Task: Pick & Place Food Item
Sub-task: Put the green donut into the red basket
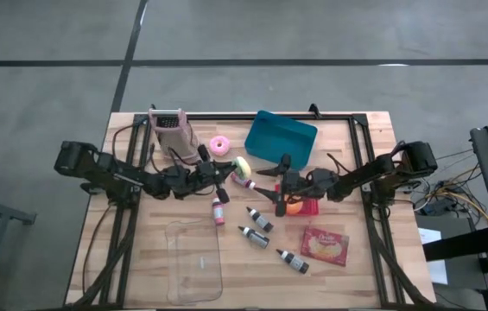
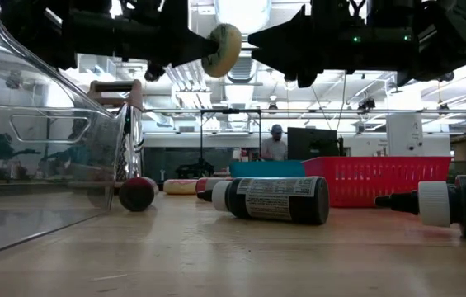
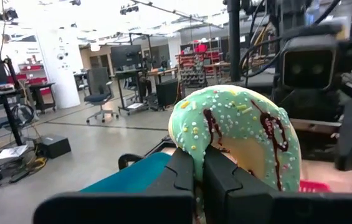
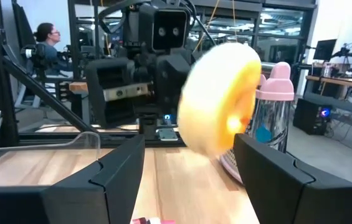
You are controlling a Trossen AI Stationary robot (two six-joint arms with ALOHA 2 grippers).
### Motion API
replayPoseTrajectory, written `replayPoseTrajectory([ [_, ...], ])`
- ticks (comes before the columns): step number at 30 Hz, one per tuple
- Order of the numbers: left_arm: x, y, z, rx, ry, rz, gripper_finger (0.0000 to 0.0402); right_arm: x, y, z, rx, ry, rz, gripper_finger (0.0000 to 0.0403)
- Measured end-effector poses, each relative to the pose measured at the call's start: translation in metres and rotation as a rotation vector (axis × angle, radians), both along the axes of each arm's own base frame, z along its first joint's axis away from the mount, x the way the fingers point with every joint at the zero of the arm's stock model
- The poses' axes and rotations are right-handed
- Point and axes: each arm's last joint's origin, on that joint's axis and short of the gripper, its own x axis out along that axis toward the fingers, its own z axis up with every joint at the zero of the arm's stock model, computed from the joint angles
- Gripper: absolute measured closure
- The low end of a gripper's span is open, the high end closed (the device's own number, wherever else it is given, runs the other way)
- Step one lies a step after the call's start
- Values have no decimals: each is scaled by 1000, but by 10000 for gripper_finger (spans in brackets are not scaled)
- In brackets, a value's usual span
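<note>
- Donut [image 3: 235, 140]: pale green icing, sprinkles, dark drizzle, yellow underside; standing on edge, pinched at its rim, lifted clear of the counter [image 1: 364, 268], mid-counter, just right of the pink ring.

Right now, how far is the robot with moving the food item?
Done: the green-iced donut is off the table, pinched on its rim by the left gripper, which is shut on it and raised above the tabletop. In hand: the right gripper faces the donut with open fingers, apparently for a handover. Left: setting it down; where is unclear. The clear container looks empty.
</note>
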Motion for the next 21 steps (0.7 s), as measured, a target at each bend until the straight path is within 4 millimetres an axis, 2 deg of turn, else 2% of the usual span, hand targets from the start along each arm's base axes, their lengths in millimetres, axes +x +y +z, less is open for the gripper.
replayPoseTrajectory([
  [11, 31, -3, -10, 23, 37, 4, 397, 0, 0, 0, 5, 4, 7, 163],
  [21, 34, -3, -11, 24, 36, -6, 397, 0, 0, -2, 18, 23, 1, 163],
])
